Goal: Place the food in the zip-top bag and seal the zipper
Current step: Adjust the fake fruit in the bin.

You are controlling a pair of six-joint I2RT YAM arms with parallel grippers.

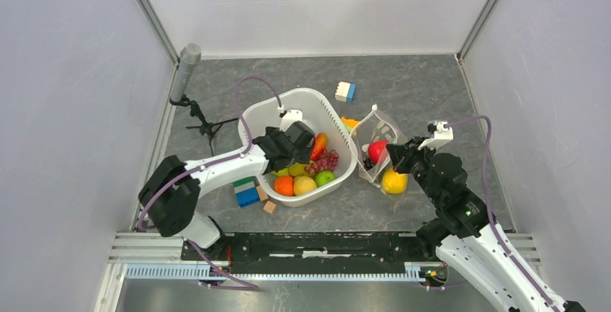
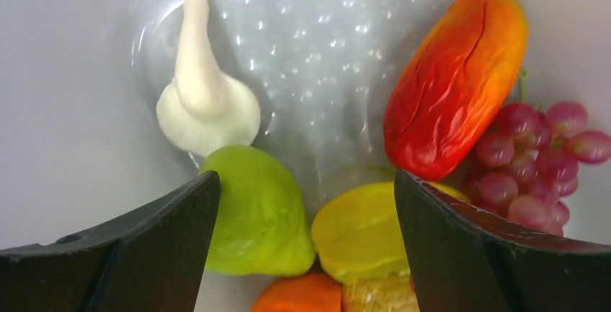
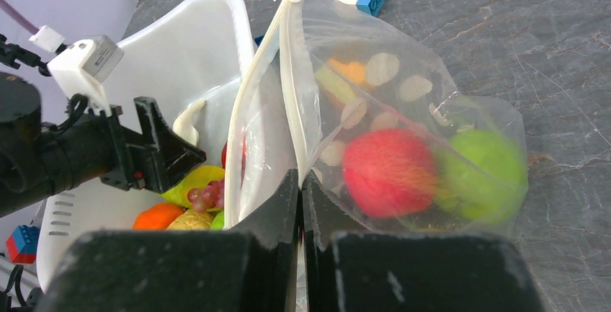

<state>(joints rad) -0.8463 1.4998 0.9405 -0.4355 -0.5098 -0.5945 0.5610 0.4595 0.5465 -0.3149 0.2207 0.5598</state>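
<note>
The white tub [image 1: 328, 114] holds the food: grapes [image 2: 540, 153], a red-orange fruit [image 2: 454, 74], a green fruit [image 2: 256, 211], a yellow fruit [image 2: 360, 229] and an orange [image 2: 299, 294]. My left gripper [image 2: 306, 182] hangs open just above them, touching none. The zip-top bag [image 3: 403, 60] stands right of the tub with its mouth open. Inside it are a red apple [image 3: 389, 171] and a green fruit [image 3: 479, 175]. My right gripper [image 3: 300, 182] is shut on the bag's edge by the zipper [image 3: 288, 74]. A yellow fruit [image 1: 394, 181] shows at the bag's near corner.
A white-and-blue block [image 1: 345, 91] lies beyond the bag. A green-and-blue block [image 1: 246, 191] and small wooden cubes [image 1: 269, 207] sit left of the tub. A black stand [image 1: 198, 121] and a grey cylinder [image 1: 189, 63] are at the far left. Walls enclose three sides.
</note>
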